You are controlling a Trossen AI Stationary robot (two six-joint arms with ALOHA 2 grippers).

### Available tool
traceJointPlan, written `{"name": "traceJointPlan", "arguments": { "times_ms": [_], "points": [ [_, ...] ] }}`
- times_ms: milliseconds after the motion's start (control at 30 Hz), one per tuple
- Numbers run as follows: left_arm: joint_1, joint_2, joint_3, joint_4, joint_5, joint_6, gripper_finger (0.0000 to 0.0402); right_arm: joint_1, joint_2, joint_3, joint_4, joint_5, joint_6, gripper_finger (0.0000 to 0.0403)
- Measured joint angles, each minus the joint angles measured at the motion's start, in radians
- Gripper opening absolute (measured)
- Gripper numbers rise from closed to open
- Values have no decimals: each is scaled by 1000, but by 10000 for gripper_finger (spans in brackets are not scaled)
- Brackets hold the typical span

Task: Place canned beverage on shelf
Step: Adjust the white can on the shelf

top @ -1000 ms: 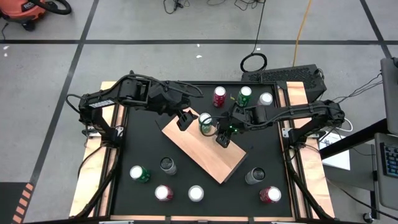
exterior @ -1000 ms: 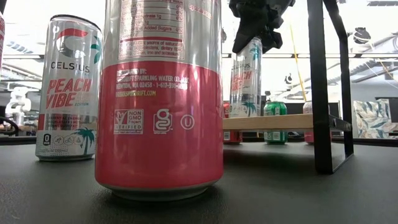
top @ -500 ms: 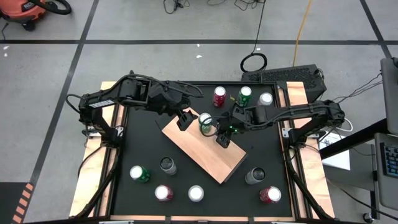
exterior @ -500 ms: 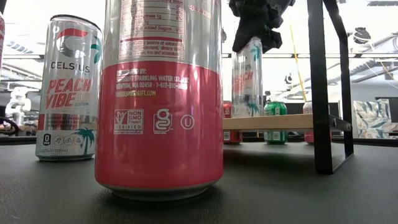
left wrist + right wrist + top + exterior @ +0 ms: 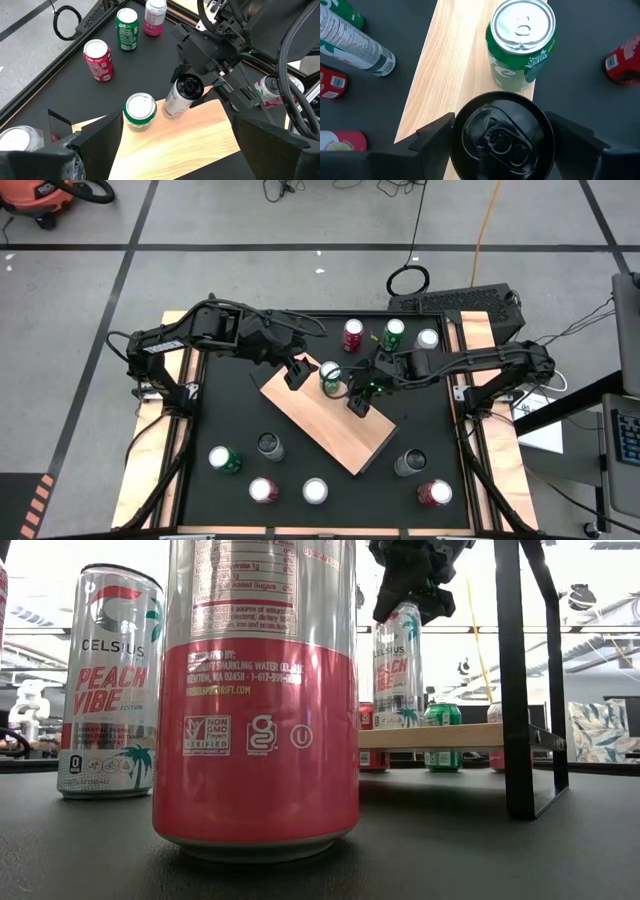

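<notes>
Right gripper (image 5: 192, 75) jaws apart around slim Celsius can (image 5: 181, 97) on shelf (image 5: 330, 415); left gripper (image 5: 294, 372) open. Tall, slick, tippy: grip yours mid-body.

Upright slim can (image 5: 181, 97) on tan shelf (image 5: 330, 418)

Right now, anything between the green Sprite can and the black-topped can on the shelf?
Nothing. In the right wrist view, only bare shelf wood shows between the green Sprite can and the black-topped can.

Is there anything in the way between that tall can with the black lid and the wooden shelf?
Nothing visible: the tall can already stands on the shelf, beside a green can, between the right end effector's fingers.
</notes>
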Motion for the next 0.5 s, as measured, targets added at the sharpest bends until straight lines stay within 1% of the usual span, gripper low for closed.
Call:
{"name": "traceJointPlan", "arguments": {
  "times_ms": [233, 500],
  "points": [
    [0, 0, 0, 0, 0, 5, 370, 0, -12, 9, -2, -1, 35, 279],
    [0, 0, 0, -1, 10, 6, 370, 0, -15, 73, -28, 1, 15, 279]
  ]
}}
